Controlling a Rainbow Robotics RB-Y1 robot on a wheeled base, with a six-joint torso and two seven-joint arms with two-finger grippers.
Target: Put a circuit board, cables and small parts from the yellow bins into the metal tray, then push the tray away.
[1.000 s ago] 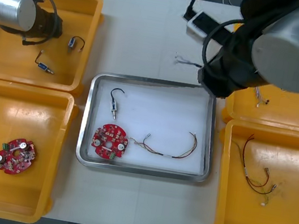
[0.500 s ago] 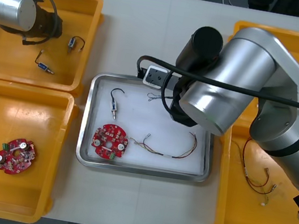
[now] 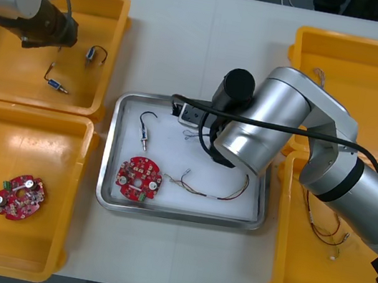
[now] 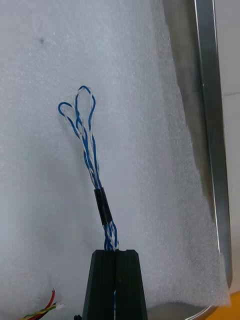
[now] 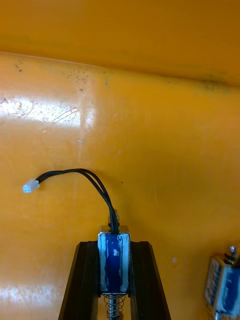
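Delivering the second cable type: the right tool (image 4: 115, 252) hangs low over the metal tray (image 3: 109, 150), its two fingers pressed together on one end of the twisted blue and white cable (image 4: 90, 150). The cable's free, looped end trails out in front of the fingers across the white lining (image 4: 50, 210), near the tray's rim; whether it rests on the lining or hangs just above it cannot be told.

Already in the tray are a circuit board (image 3: 138, 179), a red and yellow cable (image 3: 218, 191) and a small metal part with a hooked black lead (image 3: 146, 126).

At the far left yellow bin (image 3: 111, 41) the left tool (image 5: 114, 245) is clamped on a small metal part (image 5: 114, 260) with a blue body. The part's black lead (image 5: 85, 177) arches forward to a white plug above the bin floor.

Judged step: placing the twisted cable, with pickup of a small part under way on the other side.

The next move probably calls for the right fingers to part so that the cable drops wholly inside the rim, clear of the board. The arm should then rise straight up so that it does not drag the loops out. The left arm needs that space vacated before it carries its part across the bench (image 3: 169, 44). The push of the tray comes last.
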